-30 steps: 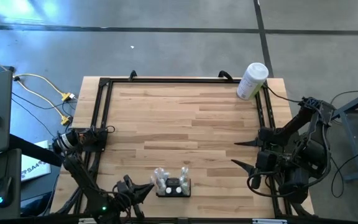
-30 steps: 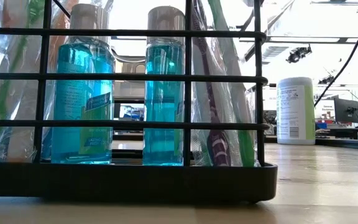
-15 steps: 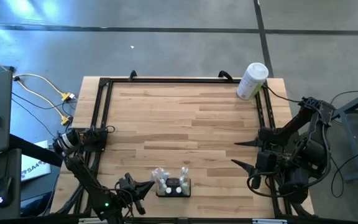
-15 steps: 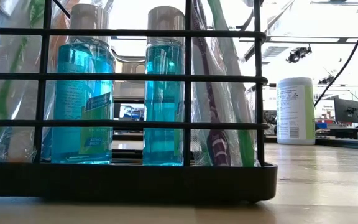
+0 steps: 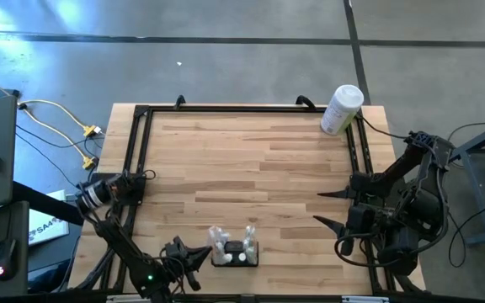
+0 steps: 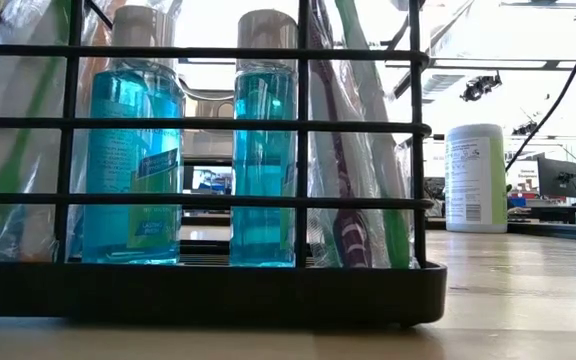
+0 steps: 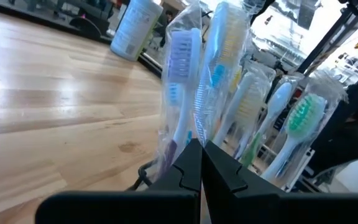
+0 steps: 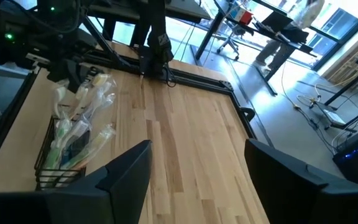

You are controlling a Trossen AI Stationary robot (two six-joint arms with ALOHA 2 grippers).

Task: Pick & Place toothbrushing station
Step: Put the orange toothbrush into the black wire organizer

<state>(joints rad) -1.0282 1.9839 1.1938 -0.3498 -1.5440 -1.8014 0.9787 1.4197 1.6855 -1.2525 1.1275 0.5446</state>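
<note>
Left tool (image 7: 201, 163): fingers pressed together, gripping a wrapped toothbrush; it sits at the near edge of the surface, just beside the toothbrushing station on its left side in the high view.
Right tool (image 8: 194, 168): fingers spread apart with nothing between them; it hangs over the right edge of the surface, well apart from the station.
Toothbrushing station (image 5: 235, 252): small black wire holder standing upright near the near edge of the surface, about midway along it, and touched by neither tool.
Station contents: wrapped toothbrushes (image 7: 180, 93) stand in the holder, heads up; two bottles of blue liquid (image 6: 138, 150) stand side by side between them.
White container (image 5: 341, 108): tall cylinder at the far right corner of the surface, standing upright beside the black frame rail, well apart from the station.
Surface (image 5: 251, 168): light wooden boards, edged by a black metal frame (image 5: 141, 135).
</note>
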